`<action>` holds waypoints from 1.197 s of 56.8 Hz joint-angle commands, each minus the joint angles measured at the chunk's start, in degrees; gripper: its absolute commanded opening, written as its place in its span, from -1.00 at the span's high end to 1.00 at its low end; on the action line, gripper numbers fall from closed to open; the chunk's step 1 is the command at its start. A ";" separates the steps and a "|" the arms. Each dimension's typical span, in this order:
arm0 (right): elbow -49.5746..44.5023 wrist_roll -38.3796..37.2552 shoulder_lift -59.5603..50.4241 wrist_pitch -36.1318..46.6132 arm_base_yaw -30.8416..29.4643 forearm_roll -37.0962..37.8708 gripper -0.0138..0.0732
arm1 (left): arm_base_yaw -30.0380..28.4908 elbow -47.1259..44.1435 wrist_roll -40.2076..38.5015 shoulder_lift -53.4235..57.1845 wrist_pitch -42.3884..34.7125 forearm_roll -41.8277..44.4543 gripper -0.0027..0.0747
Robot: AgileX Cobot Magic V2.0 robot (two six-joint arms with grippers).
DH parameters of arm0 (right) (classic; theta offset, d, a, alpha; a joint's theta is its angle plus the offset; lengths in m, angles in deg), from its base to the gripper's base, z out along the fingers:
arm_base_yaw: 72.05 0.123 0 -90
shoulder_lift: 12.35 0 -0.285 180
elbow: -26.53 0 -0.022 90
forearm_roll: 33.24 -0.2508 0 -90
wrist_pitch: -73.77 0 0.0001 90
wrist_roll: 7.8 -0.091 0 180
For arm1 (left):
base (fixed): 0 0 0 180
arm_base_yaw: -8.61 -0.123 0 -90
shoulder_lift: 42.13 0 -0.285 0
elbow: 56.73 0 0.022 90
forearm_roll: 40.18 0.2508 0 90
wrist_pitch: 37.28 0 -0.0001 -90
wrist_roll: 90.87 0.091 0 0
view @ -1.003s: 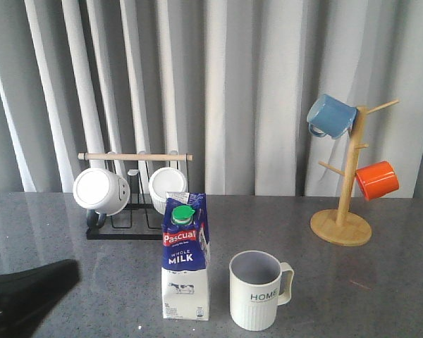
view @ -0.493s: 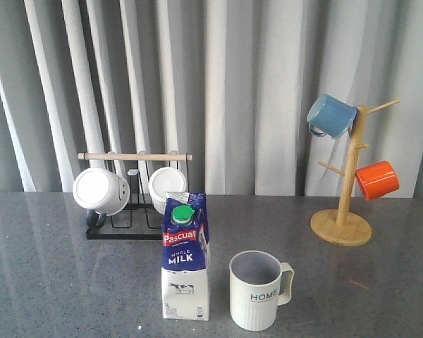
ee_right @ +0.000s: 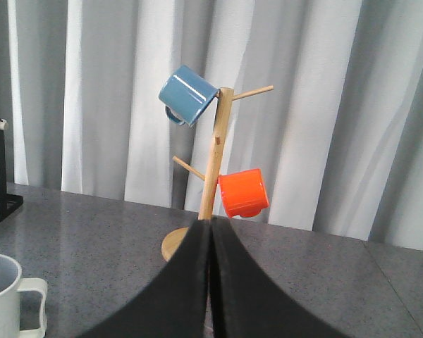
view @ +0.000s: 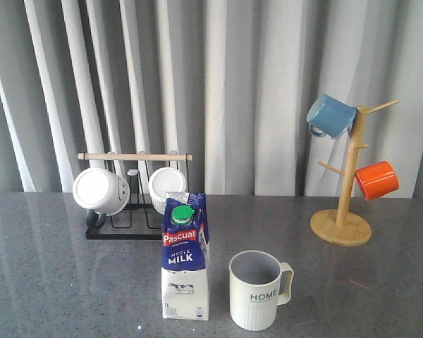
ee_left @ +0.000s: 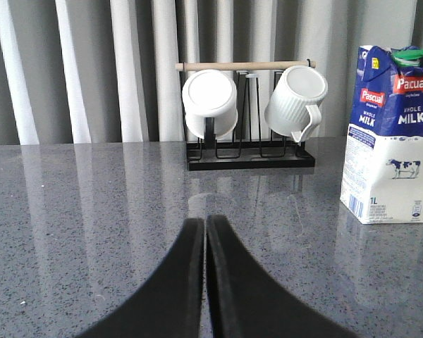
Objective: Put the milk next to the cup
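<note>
Front view, catalogue of the table [view: 49, 282] and its contents.

Item 1, milk [view: 185, 257]: tall blue-and-white carton, standing upright on its base at about 6 o'clock on the table, near the front edge. Long axis vertical; gabled top and green cap up; labelled face turned toward the camera.

Item 2, cup [view: 257, 290]: ribbed pale mug, upright, mouth up, at 3 o'clock of the milk. Handle points to 3 o'clock, away from the carton. A narrow gap shows between the two; they stand just beside each other, not touching.

Item 3, black rack [view: 130, 229]: at 11 o'clock of the milk, carrying two white mugs [view: 101, 191] under a wooden bar.

Item 4, wooden mug tree [view: 343, 211]: at 2 o'clock of the cup, well apart, holding a blue mug [view: 330, 116] and an orange mug [view: 376, 179].

Item 5, left gripper [ee_left: 205, 232]: seen in its wrist view only; fingers pressed together, nothing between them, well back from the milk.

Item 6, right gripper [ee_right: 211, 232]: likewise closed on nothing, facing the mug tree, the cup at the edge of its view.

Status, as a judgement: the placement looks finished. The carton stands free and stable beside the cup, and neither arm appears in the front view. Nothing seems left beyond keeping the arms clear of the carton.
</note>
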 commanded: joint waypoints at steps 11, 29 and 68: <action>1.57 -0.21 -0.02 3.40 -0.24 0.63 0.70 | 0.07 1.16 -0.63 0.68 -3.51 0.02 0.95; 1.57 -0.21 -0.02 3.40 -0.24 0.63 0.70 | 0.07 1.16 -0.63 0.68 -3.51 0.02 0.95; 0.11 10.28 -0.68 2.38 -0.24 -13.68 0.70 | 0.07 1.16 -0.63 0.68 -3.51 0.02 0.95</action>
